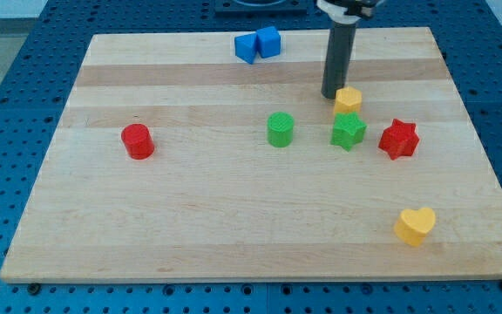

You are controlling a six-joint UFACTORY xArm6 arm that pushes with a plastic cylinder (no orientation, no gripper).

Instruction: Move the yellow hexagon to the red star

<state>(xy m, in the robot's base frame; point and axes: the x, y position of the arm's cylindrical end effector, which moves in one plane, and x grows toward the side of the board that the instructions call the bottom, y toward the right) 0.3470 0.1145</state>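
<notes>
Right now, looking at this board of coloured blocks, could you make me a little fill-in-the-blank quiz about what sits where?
1. My tip is right beside the ____ hexagon, on its left in the view.
2. The block between the green cylinder and the red star is a green ____.
3. The red cylinder stands alone on the view's ____ side.
4. Nearest the view's bottom lies a yellow ____.

Missing words: yellow; star; left; heart
</notes>
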